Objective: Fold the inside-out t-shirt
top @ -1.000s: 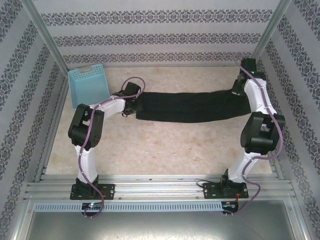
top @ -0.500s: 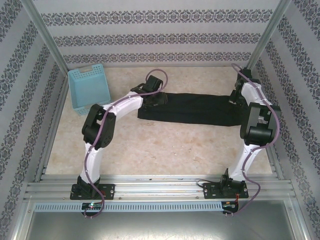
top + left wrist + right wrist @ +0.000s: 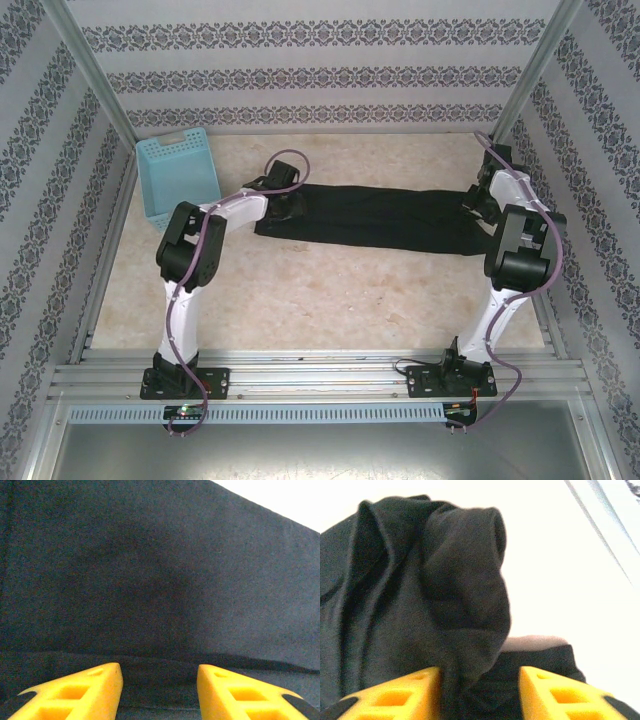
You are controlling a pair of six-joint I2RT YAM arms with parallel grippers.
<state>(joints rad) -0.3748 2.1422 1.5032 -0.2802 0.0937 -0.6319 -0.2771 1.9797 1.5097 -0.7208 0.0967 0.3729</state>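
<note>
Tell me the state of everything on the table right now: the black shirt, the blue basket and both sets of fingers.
t-shirt: lying on the table as a long narrow folded band, right end bunched up.
basket: upright at the far left, apart from the shirt, looks empty.
left gripper: fingers apart over flat fabric.
right gripper: fingers apart, a bunched fold of shirt between them.

Seen from above, both ends of the black t-shirt [image 3: 370,225] vanish under the left arm [image 3: 235,208] and right arm [image 3: 510,190], while close up the shirt overruns the frame and the yellow fingers [image 3: 85,690] of the left gripper [image 3: 159,667] and the blurred right gripper [image 3: 480,670] are cropped at the bottom edge.
</note>
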